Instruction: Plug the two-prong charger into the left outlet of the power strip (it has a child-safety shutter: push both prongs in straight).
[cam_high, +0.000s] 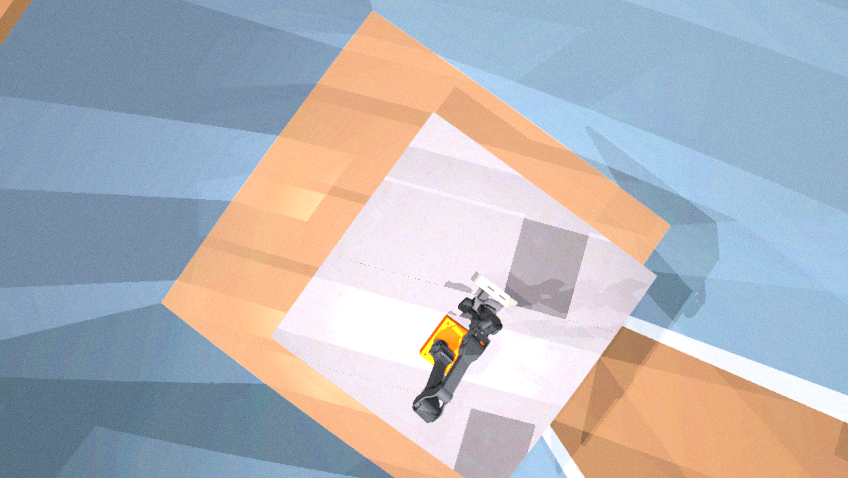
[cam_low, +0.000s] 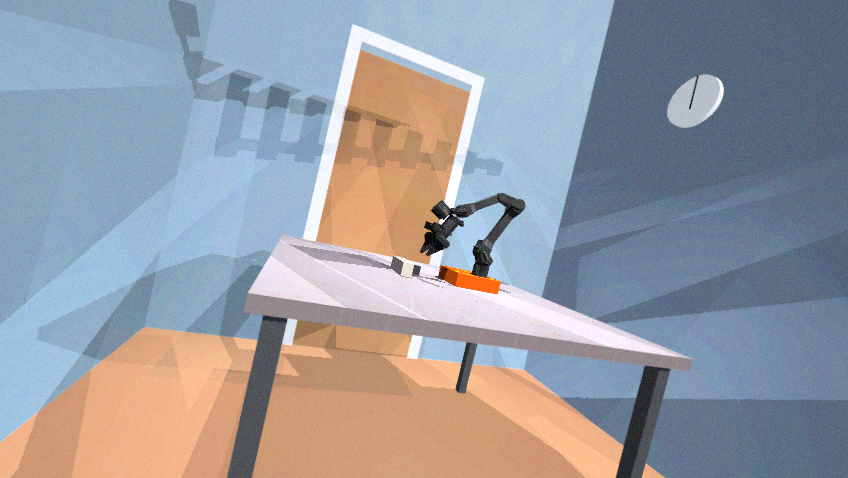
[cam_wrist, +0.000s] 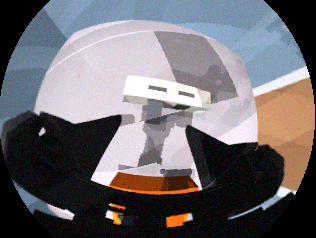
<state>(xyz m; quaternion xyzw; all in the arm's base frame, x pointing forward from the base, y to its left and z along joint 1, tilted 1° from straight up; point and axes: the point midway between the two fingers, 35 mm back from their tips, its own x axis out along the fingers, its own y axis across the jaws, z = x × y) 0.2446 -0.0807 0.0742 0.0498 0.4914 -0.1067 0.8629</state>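
The gripper (cam_low: 432, 247) hangs above the desk (cam_low: 368, 296), jaws spread wide and holding nothing. In the wrist view the white strip (cam_wrist: 167, 91) lies on the desk toward 12 o'clock of the two dark fingers, well apart from them, with two dark slots showing on its top. From above, the strip (cam_high: 493, 290) sits at 12 o'clock of the arm, just beyond the gripper. The orange tray (cam_low: 469, 279) lies by the arm's base. No charger can be made out.
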